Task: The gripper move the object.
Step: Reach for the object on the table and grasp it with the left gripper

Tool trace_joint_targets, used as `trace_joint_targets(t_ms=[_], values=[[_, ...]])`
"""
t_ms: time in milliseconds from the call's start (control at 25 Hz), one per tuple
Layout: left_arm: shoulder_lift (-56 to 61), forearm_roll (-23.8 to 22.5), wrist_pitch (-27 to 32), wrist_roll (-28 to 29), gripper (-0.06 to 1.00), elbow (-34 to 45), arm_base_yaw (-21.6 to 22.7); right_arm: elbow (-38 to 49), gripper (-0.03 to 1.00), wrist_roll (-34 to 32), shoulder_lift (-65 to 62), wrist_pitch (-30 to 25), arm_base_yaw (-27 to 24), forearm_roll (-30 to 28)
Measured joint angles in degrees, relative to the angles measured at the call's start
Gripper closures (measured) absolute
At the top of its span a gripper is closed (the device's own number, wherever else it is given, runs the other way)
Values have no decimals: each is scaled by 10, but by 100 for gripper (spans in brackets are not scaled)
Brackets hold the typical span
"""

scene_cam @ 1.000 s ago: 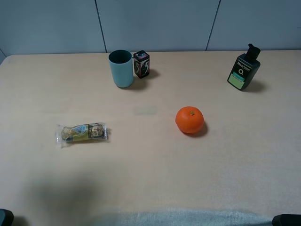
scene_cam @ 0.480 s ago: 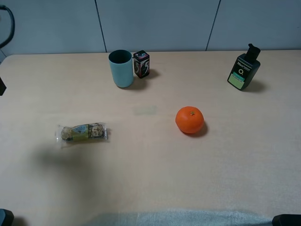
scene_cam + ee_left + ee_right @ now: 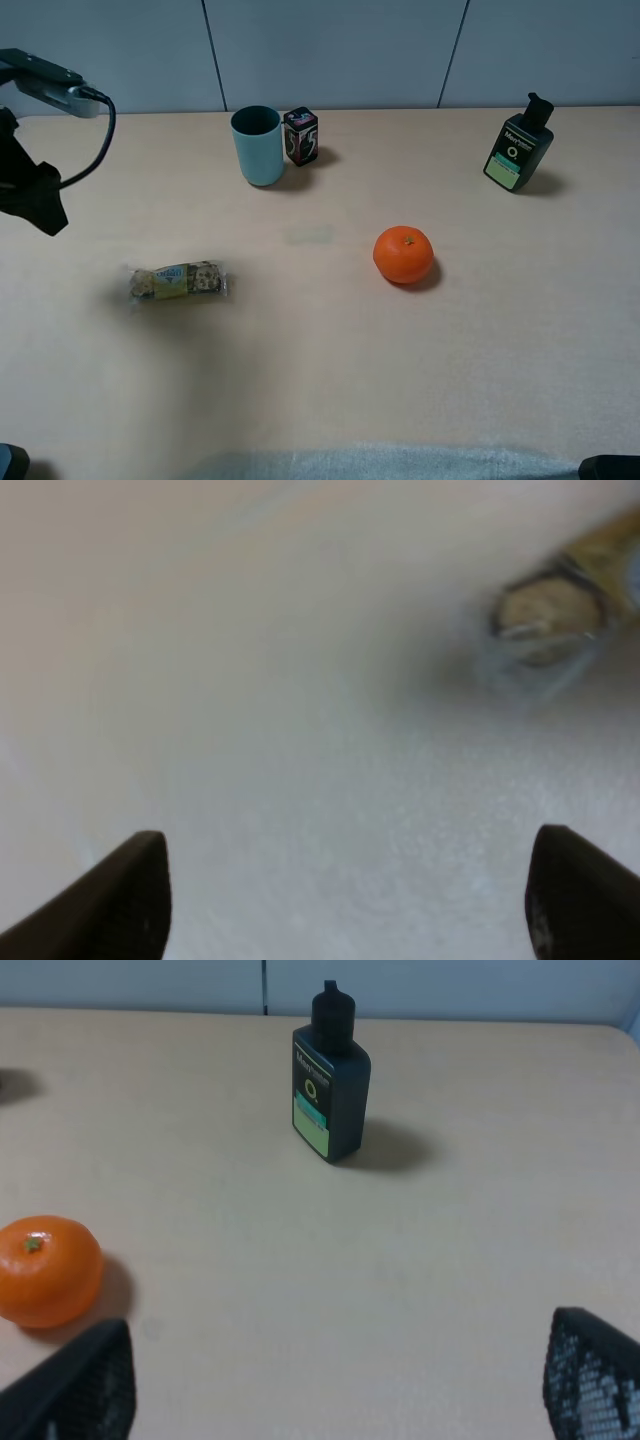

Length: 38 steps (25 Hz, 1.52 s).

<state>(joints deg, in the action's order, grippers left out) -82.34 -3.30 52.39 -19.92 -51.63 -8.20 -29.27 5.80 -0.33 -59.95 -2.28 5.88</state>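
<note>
While the black two-fingered left gripper [image 3: 45, 210] hovers with its fingers [image 3: 135, 900] spread apart and empty, the small oblong snack bar in clear crinkly wrapper [image 3: 178, 282] lies ahead of it, well apart. Looks light, crushable, slippery; I'd pinch across its yellow-green labelled middle.

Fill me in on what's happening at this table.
The left arm's end effector hangs open above the left side of the table, holding nothing. The wrapped snack bar lies untouched nearby. The right end effector is open too, facing the orange and the dark bottle. No grasp yet.
</note>
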Motion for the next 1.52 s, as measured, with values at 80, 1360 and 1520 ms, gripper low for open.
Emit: trace_joint_targets(t_ms=[80, 1360, 1520], values=[[-7, -1, -4, -56, 22, -2, -25, 0, 35, 0, 0, 0, 0, 0], [-242, -3, -101, -279, 22, -23, -215, 0, 35, 0, 0, 0, 0, 2], [-276, -2, -107, -279, 22, -42, -231, 0, 35, 0, 0, 0, 0, 2]])
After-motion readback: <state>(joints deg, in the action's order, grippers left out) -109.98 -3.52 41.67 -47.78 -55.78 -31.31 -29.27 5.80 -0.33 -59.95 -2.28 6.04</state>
